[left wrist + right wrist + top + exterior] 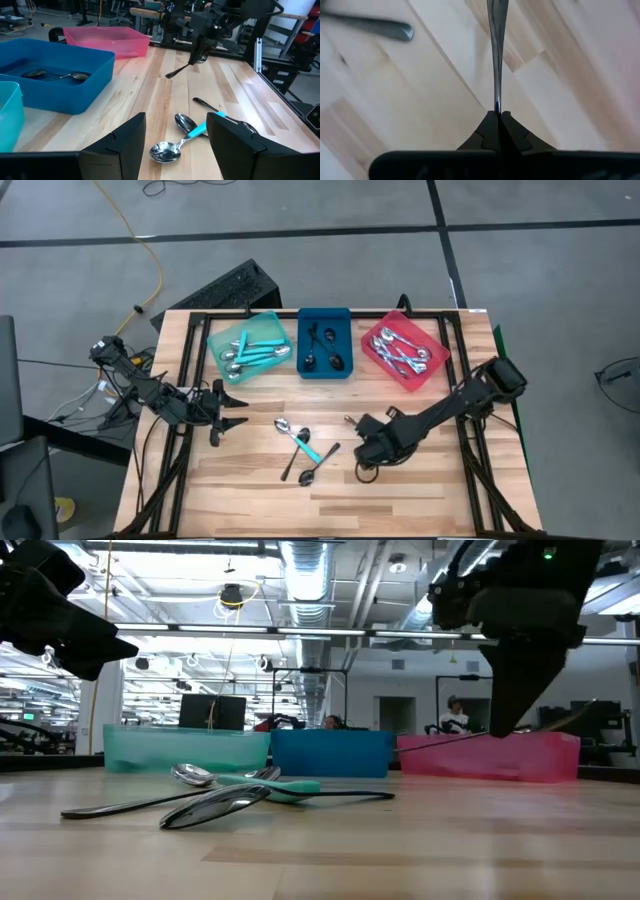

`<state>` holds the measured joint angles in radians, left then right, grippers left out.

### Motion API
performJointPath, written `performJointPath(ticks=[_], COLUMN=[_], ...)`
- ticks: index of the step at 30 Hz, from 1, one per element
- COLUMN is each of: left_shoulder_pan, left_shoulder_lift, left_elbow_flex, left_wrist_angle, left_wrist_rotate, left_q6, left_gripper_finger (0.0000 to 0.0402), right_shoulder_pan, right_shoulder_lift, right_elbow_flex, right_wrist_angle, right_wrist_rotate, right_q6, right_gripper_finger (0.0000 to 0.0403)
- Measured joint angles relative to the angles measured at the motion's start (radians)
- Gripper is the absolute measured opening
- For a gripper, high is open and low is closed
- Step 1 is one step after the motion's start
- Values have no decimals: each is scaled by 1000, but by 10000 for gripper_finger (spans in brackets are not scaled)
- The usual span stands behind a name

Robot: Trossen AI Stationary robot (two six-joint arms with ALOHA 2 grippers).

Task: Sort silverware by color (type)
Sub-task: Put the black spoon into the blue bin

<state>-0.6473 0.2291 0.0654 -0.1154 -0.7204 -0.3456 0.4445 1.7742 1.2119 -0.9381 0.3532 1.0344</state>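
Observation:
My right gripper (353, 424) hangs over the table's middle right, shut on a thin, dark, shiny spoon (178, 71) held above the wood. My left gripper (238, 408) hovers open near the left edge, pointing at the loose spoons. Several spoons lie flat in a small heap (303, 450) at the table's middle: a teal-handled one (192, 134) and black ones (298, 462). Teal-handled spoons lie in the teal tray (213, 340), black ones in the blue tray (303, 345), silver ones in the red tray (437, 365). My right gripper pinches the spoon's narrow stem (496, 100) between its two fingertips (489, 122), slanting down from above. The stem runs crosswise to the fingers. The spoon is lifted clear of the table and lies close to level, as the low view shows (450, 742).
The three trays stand side by side along the far edge. Black frame rails (185, 370) run along the table's left and right sides. Bare wood lies in front of the heap toward the near edge. People and desks show in the room beyond.

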Motion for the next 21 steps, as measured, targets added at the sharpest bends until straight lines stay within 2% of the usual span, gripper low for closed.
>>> performJointPath(ticks=[3, 7, 12, 18, 21], left_shoulder_pan=[0, 0, 0, 0, 0], left_shoulder_lift=[0, 0, 0, 0, 0], left_elbow_flex=[0, 0, 0, 0, 0], left_wrist_angle=[0, 0, 0, 0, 0], left_wrist_rotate=[-1, -3, -6, -7, -6], left_q6=[0, -3, -4, -8, -8], left_gripper_finger=[194, 194, 194, 194, 194], right_shoulder_pan=[-2, -17, -66, -158, -203], right_shoulder_lift=[-39, -49, -32, -34, -33], right_elbow_flex=[-67, -112, -139, -156, -154], right_wrist_angle=[108, 328, 639, 830, 936], right_wrist_rotate=[-8, 19, 85, 210, 224], right_q6=[67, 50, -88, -196, -282], right_gripper_finger=[19, 19, 20, 25, 19])
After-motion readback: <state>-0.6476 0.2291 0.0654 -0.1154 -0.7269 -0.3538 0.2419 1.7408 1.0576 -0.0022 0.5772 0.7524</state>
